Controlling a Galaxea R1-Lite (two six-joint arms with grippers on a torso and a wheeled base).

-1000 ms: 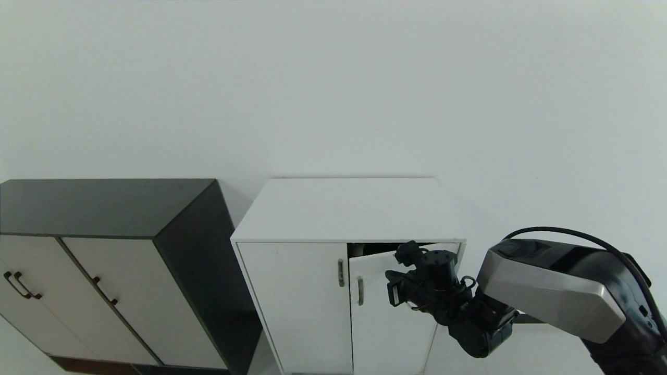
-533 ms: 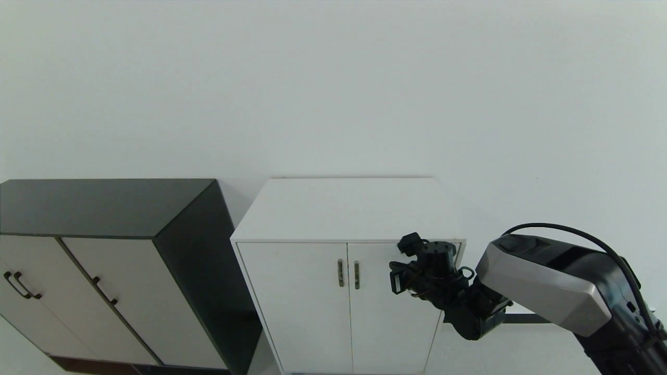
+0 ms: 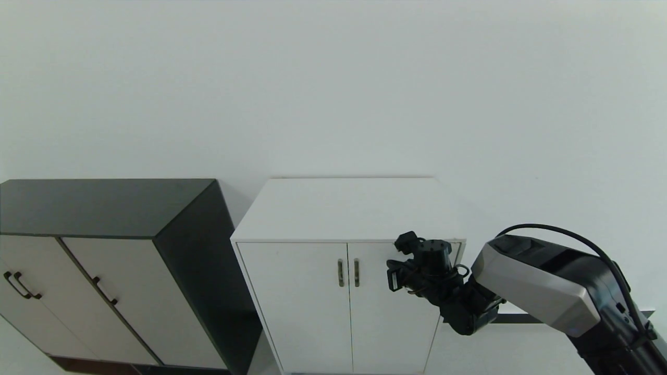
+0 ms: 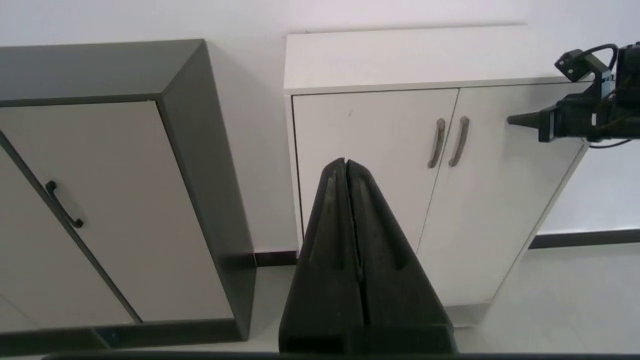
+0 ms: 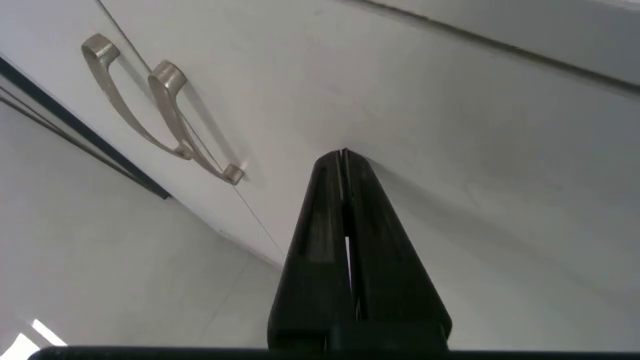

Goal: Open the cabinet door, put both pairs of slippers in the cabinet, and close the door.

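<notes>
White board makes up the cabinet (image 3: 344, 208), which stands against the wall (image 3: 333, 88) just to the right of a dark cabinet (image 3: 104, 205), with a slim gap between the 2. I count 2 doors on it, a left door (image 3: 297, 302) and a right door (image 3: 388, 338). Both lie flush and shut, so the inside is hidden from me. Its 2 metal handles (image 3: 341, 273) sit side by side at the meeting edge, 1 per door. My head view cuts off the cabinet's foot, while the left wrist view follows it down to the floor (image 4: 560, 290). My right gripper (image 5: 343, 160) is at the upper part of the right door, out toward the hinge side and pointing along the panel toward the handles. Its 2 fingers are pressed together with nothing between them. The tips sit right at the door face, but I cannot tell whether they touch it, and in the head view the wrist covers most of them. My left gripper (image 4: 345, 165) hangs well back from both cabinets, its 2 fingers closed tight on nothing. The dark cabinet has 3 pale doors and 3 black handles, and its left end is cut off by the frame. 1 dark skirting strip (image 4: 590, 238) runs along the wall to the right of the white cabinet.
</notes>
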